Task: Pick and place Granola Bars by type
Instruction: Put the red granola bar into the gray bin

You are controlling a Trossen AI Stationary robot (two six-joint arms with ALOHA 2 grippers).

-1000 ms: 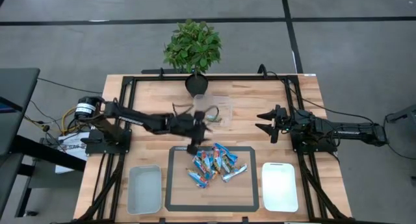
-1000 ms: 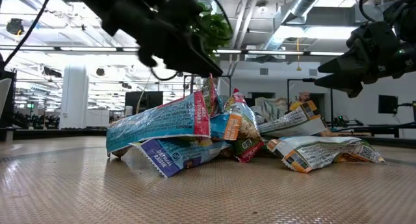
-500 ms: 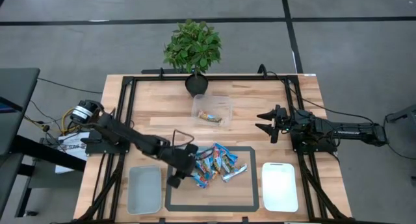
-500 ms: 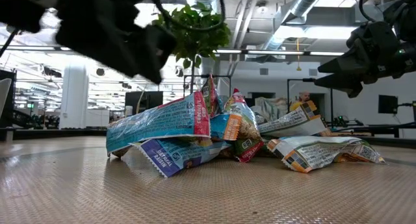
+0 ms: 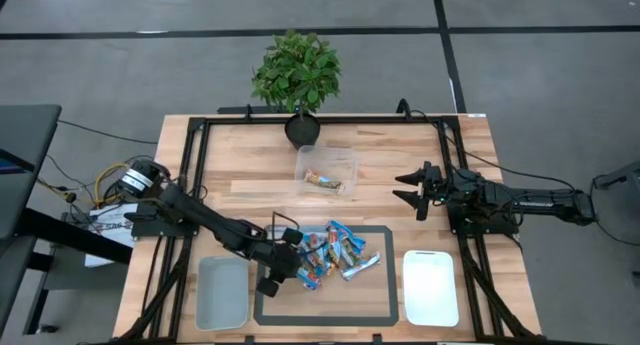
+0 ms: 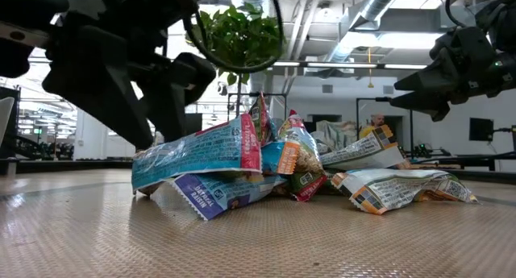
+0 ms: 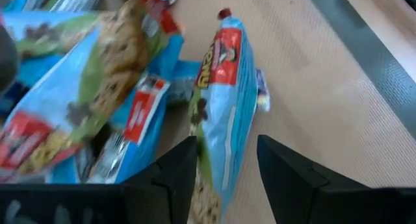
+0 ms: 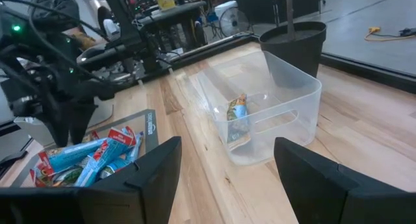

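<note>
Several granola bars (image 5: pixel 330 255), mostly blue with some red and brown, lie heaped on a dark-framed mat (image 5: pixel 340 305). One more bar (image 8: pixel 236 113) lies in a clear bin (image 5: pixel 327 168) at the far middle. My left gripper (image 5: pixel 272 275) is open and low at the pile's left edge. Its fingers stand on either side of a blue bar with a red end (image 7: pixel 224 100), the leftmost one in the low view (image 6: pixel 201 153). My right gripper (image 5: pixel 408 190) is open and empty, above the table's right side. My left gripper comes at the blue bar slanting down from the table's left, with its fingers (image 7: pixel 175 172) along the bar's long sides. I cannot tell whether they touch it. The bar lies on the mat and on the pile.
A white bin (image 5: pixel 222 290) stands near left of the mat and another (image 5: pixel 431 287) near right. A potted plant (image 5: pixel 297 75) stands at the far edge. A black frame (image 5: pixel 190 185) runs around the table.
My left gripper has gone from beside the clear bin toward the table's near edge and left, and down to the left edge of the pile. It now stands low over the leftmost blue bar. The bars have not moved.
</note>
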